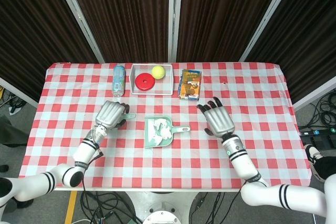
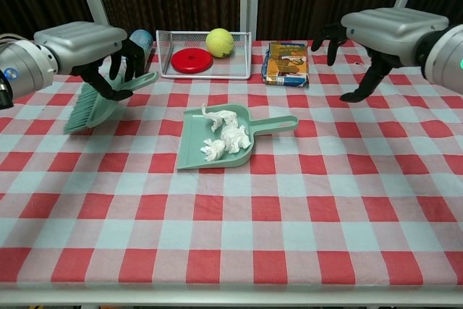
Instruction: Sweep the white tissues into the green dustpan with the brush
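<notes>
The green dustpan (image 1: 151,137) (image 2: 194,151) lies flat at the table's middle, handle pointing right. White tissues (image 1: 159,129) (image 2: 224,135) lie crumpled inside it. My left hand (image 1: 109,114) (image 2: 87,43) grips the green brush (image 2: 95,105) by its handle, left of the pan and apart from it, bristles angled down to the cloth. In the head view the hand covers most of the brush. My right hand (image 1: 219,119) (image 2: 380,30) hovers open to the right of the pan's handle, well clear of it, holding nothing.
A wire tray (image 1: 132,80) (image 2: 163,52) at the back holds a red disc (image 1: 143,81) (image 2: 192,60) and a yellow ball (image 1: 158,72) (image 2: 220,42). A bottle (image 1: 118,80) lies left of it, a snack packet (image 1: 190,83) (image 2: 287,61) right of it.
</notes>
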Robot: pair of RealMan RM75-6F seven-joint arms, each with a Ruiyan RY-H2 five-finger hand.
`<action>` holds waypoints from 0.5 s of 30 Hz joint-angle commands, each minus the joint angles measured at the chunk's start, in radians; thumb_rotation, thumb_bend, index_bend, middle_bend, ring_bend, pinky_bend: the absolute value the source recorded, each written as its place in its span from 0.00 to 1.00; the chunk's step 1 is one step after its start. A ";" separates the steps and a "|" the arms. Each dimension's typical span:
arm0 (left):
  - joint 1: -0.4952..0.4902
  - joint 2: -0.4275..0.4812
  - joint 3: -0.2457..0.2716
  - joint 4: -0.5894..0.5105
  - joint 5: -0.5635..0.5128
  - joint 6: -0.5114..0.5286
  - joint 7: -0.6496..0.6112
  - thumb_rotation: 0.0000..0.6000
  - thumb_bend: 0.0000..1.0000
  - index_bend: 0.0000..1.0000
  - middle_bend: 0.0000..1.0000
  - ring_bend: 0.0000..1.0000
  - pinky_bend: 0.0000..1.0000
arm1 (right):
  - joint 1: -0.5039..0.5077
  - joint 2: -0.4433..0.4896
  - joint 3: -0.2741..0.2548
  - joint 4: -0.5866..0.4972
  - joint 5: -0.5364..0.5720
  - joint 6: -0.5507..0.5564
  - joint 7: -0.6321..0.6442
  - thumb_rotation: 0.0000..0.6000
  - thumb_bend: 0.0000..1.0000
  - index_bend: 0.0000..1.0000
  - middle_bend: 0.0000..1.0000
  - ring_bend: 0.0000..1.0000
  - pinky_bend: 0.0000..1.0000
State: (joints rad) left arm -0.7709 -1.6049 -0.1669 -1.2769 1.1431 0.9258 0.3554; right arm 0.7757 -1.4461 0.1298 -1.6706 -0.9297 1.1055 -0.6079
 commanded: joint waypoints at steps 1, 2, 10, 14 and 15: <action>-0.026 0.014 -0.007 -0.044 -0.088 -0.046 0.096 1.00 0.36 0.33 0.40 0.46 0.75 | -0.034 0.044 -0.025 -0.036 -0.044 0.019 0.029 1.00 0.09 0.20 0.31 0.16 0.09; -0.027 0.017 -0.007 -0.053 -0.099 -0.043 0.110 1.00 0.35 0.32 0.39 0.44 0.75 | -0.044 0.058 -0.030 -0.044 -0.057 0.024 0.040 1.00 0.09 0.20 0.31 0.16 0.09; 0.027 0.101 -0.018 -0.164 -0.084 0.033 0.032 1.00 0.34 0.29 0.37 0.42 0.73 | -0.135 0.160 -0.068 -0.054 -0.141 0.068 0.154 1.00 0.10 0.20 0.31 0.16 0.09; 0.125 0.200 -0.008 -0.238 0.008 0.160 -0.105 1.00 0.29 0.29 0.37 0.42 0.68 | -0.196 0.230 -0.091 -0.053 -0.194 0.104 0.225 1.00 0.11 0.20 0.31 0.14 0.09; 0.148 0.219 -0.003 -0.243 0.024 0.188 -0.130 1.00 0.27 0.29 0.37 0.41 0.66 | -0.211 0.245 -0.097 -0.051 -0.207 0.110 0.247 1.00 0.11 0.20 0.30 0.13 0.09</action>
State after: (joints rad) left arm -0.6971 -1.4571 -0.1781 -1.4704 1.1036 1.0256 0.3131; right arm 0.5977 -1.2314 0.0491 -1.7238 -1.1066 1.1943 -0.4003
